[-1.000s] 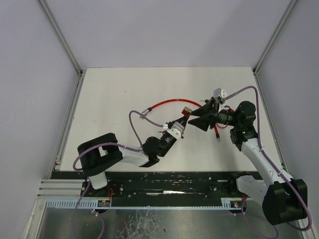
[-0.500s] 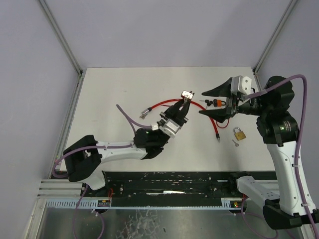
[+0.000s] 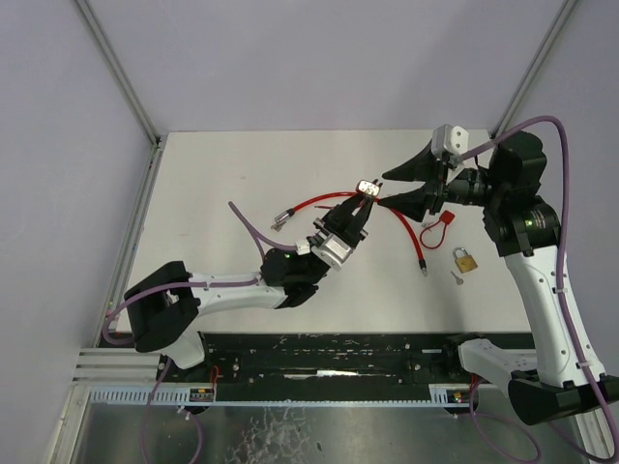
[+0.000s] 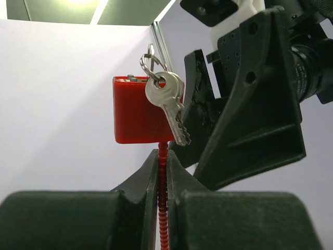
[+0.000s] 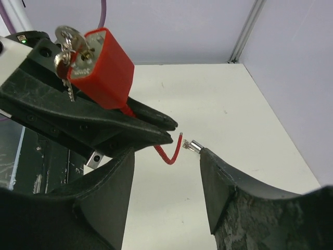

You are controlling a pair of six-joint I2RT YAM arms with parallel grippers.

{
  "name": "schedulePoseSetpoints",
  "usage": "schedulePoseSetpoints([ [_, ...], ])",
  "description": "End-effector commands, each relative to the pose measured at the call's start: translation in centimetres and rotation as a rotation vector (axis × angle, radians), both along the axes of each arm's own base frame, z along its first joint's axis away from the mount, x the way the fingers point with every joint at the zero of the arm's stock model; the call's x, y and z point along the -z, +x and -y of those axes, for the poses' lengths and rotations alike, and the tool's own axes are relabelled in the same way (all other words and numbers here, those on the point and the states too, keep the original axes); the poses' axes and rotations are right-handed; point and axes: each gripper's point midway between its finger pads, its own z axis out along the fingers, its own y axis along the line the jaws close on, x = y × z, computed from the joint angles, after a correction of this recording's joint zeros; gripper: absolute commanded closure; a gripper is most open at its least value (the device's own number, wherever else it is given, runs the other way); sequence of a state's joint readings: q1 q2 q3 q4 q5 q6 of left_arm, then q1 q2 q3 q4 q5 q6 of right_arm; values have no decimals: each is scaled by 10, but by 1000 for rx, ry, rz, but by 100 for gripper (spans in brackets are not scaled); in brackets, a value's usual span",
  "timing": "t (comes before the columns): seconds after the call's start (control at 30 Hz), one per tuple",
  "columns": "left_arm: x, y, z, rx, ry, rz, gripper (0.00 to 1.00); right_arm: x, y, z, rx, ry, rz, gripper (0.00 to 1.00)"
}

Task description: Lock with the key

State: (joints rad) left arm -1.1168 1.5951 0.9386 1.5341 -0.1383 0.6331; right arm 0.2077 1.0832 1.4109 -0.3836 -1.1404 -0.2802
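Jaws of the left gripper (image 4: pixel 162 156) were pinched tight on the red cable (image 4: pixel 163 208) just under the red lock body (image 4: pixel 138 112), so the lock stood upright in the air above the fingers, not lying on the table (image 3: pixel 242 164). Holding it by the cable left every face of the body free, and the keys (image 4: pixel 167 96), hanging from a key ring (image 4: pixel 151 62) at the body's top corner, dangled down its side in the open. That looked deliberate: one arm served as a stand so the other could work the key. Just beside the lock, on the side where the keys hung, the right gripper (image 3: pixel 387 188) stood with its jaws apart and nothing between them; from its own wrist camera the lock body (image 5: pixel 106 65) and keys (image 5: pixel 67 44) sat up and to the left, outside the gap, so no contact had been made. The likely next move was to bring those spread fingers around a key's bow, which called for fine aim because the keys hung loose and could swing. Just past the left gripper's fingers, the cable's free end curled up in the air. Near the table's right edge a brass padlock (image 3: pixel 465 259) lay flat with a small silver key (image 3: pixel 455 277) just beside it, both well apart from the grippers.
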Motion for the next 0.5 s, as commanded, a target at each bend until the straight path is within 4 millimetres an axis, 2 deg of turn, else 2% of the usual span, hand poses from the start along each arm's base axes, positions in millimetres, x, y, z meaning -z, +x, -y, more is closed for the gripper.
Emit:
schedulePoseSetpoints([
  [0.0,-12,0,-12,-7,-85,15,100,-31,-9,-3,-18,51,59,42],
  [0.17,-10,5,-14,-23,-93,-9,100,-38,-21,-2,-35,55,71,42],
  [0.47,-2,12,-7,-24,-100,-48,100,-42,-29,-4,-70,75,54,43],
])
